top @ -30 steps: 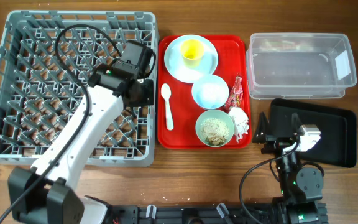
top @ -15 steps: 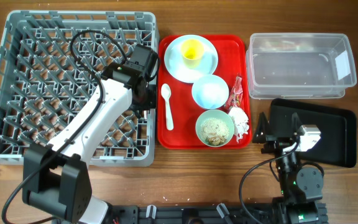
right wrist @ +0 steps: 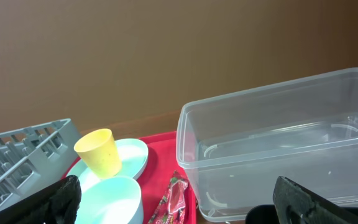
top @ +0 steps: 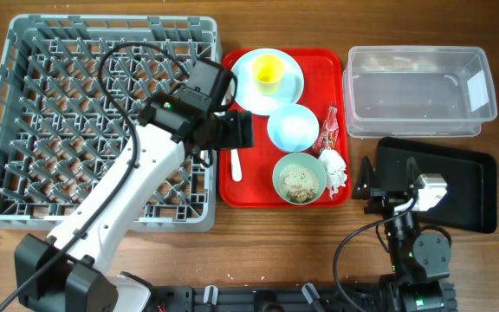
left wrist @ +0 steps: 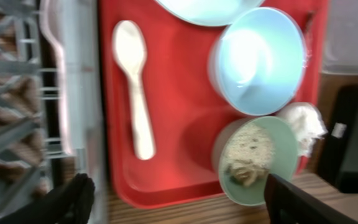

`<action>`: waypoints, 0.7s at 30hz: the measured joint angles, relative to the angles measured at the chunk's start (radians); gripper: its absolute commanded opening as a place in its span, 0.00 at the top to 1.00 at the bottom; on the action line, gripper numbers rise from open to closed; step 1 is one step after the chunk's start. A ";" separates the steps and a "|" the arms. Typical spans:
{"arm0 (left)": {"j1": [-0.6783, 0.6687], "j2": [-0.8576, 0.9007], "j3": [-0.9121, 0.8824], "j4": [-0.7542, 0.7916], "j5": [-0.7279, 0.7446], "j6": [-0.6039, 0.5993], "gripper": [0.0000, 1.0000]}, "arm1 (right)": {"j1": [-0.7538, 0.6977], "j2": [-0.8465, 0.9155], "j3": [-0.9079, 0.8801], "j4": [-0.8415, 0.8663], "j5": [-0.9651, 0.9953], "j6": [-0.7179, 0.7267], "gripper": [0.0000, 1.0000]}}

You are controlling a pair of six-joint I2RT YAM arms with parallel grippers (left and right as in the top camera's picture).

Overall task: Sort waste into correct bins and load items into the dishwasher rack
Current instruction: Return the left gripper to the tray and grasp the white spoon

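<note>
My left gripper (top: 236, 132) hangs open over the left side of the red tray, right above the white spoon (left wrist: 134, 93), with nothing between its fingers. On the tray lie a pale blue plate (top: 249, 87) carrying a yellow cup (top: 268, 71), a pale blue bowl (left wrist: 260, 59), and a mint-green bowl (left wrist: 253, 158) holding beige food scraps. A red-and-white wrapper (top: 329, 130) and a white tissue (top: 333, 167) sit at the tray's right edge. The grey dishwasher rack (top: 111, 24) stands at the left. My right gripper (top: 379, 186) hangs still and open, raised beside the black tray (top: 466, 186).
The clear plastic tub (top: 418, 91) stands at the back right, behind the black tray. The red tray (top: 254, 186) lies between the rack and the bins. Bare wooden table runs along the front edge. The left arm's cable loops over the rack.
The left arm has swung right, from the rack's right side to above the tray's left edge. Its jaws went from shut to open. The right arm has not moved.
</note>
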 measured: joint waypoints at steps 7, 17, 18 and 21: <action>-0.208 0.093 0.000 0.033 -0.164 -0.152 0.64 | 0.000 0.000 0.000 0.000 0.000 0.000 0.00; -0.273 0.360 -0.001 0.074 -0.474 -0.337 0.65 | 0.000 0.000 0.000 0.000 0.000 0.000 0.00; -0.273 0.365 -0.001 0.074 -0.478 -0.340 0.65 | 0.000 0.000 0.000 0.000 0.000 0.000 0.00; -0.273 0.367 -0.001 0.074 -0.477 -0.341 0.65 | 0.000 0.000 0.000 0.000 0.000 0.000 0.00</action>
